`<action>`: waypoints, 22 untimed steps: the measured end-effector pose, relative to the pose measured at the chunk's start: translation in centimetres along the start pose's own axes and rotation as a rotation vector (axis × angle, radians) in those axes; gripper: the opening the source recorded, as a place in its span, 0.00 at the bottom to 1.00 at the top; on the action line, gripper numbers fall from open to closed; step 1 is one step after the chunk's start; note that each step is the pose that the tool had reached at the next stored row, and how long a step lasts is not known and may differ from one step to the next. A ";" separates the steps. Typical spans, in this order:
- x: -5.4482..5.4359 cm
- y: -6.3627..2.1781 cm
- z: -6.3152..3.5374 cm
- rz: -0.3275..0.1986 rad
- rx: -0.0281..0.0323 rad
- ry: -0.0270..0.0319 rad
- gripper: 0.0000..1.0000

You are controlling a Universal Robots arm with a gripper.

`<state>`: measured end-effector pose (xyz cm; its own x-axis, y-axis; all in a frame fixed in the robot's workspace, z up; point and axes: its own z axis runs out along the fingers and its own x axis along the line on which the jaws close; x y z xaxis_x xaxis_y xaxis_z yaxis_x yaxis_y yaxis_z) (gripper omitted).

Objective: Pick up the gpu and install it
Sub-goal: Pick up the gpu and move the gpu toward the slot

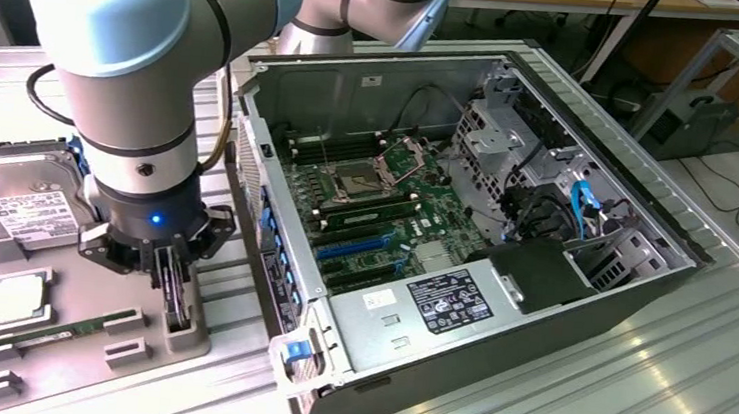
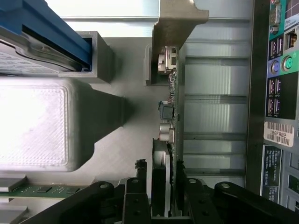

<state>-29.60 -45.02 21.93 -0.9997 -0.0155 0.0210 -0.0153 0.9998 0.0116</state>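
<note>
Parts tray and open case, exterior view

Laid out on table (image 1: 674, 394): case (image 1: 353, 85) at centre, tray (image 1: 81, 287) at 9 o'clock of it. On tray: hard drive (image 1: 22, 202) at 11 o'clock, CPU (image 1: 16, 299) and RAM stick (image 1: 57, 332) toward 7 o'clock, gpu (image 2: 172, 112) on edge at 3 o'clock, under gripper (image 2: 169, 168).

The gpu (image 2: 172, 107) stands on edge, its metal bracket (image 2: 180, 23) at the end away from the black hand (image 2: 161, 170), which sits astride the other end. A grey block (image 2: 37, 126) lies to one side. Ribbed surface (image 2: 215, 112) separates the card from a case's ports (image 2: 280, 70).
</note>
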 end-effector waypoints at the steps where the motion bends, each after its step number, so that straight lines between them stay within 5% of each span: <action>1: 0.0 0.00 0.00 0.000 0.0009 0.0000 0.34; 2: 0.0 0.00 0.01 0.000 0.0018 0.0000 0.28; 15: 0.0 0.00 -0.12 0.000 0.0059 0.0001 0.28; 21: 0.0 0.02 -1.48 0.000 0.0058 -0.0001 0.28; 22: 0.1 0.03 -2.63 0.000 0.0058 -0.0001 0.28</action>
<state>-29.59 -45.02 24.55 -0.9997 -0.0153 0.0209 -0.0151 0.9999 0.0058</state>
